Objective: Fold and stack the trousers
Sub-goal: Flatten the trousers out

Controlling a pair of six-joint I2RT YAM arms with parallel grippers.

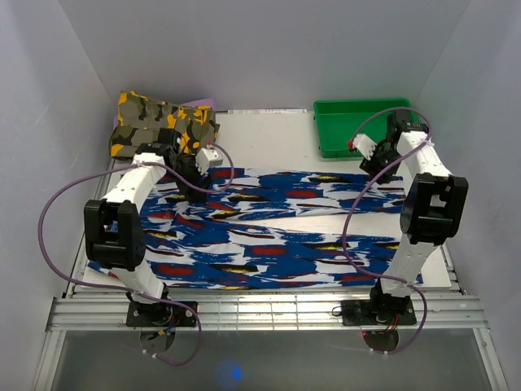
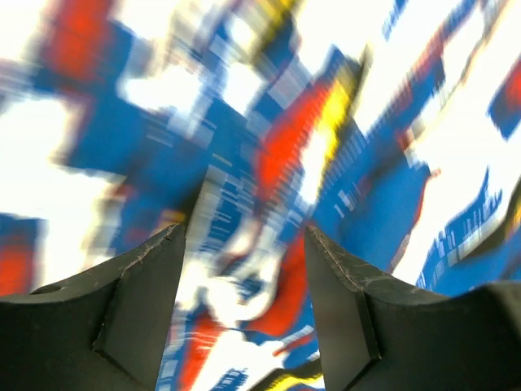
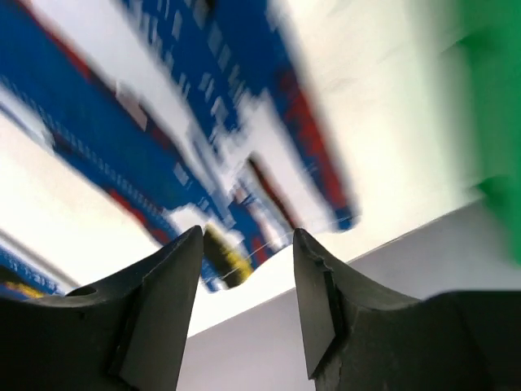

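A large pair of royal blue cloth trousers [image 1: 277,232], streaked with white, red, black and yellow brush strokes, is seen spread flat across the white table [image 1: 269,134]. The legs run from left to right, and the near edge of the cloth lies close to the table's front edge. The left gripper [image 1: 195,194] is held low over the far left part of the trousers. In the left wrist view its black fingers [image 2: 138,309] are set well apart, and the gap between them is filled by blurred patterned cloth below; whether the cloth is touched cannot be told. The right gripper [image 1: 376,167] is held over the far right edge of the trousers, just in front of a green rectangular plastic bin [image 1: 326,122] at the far right corner. In the right wrist view its fingers [image 3: 155,309] are likewise parted, with nothing between them, and the trousers' edge and bare table are seen beneath. A bunched yellow, olive and black camouflage garment [image 1: 163,122] is seen at the far left corner, beyond the trousers.
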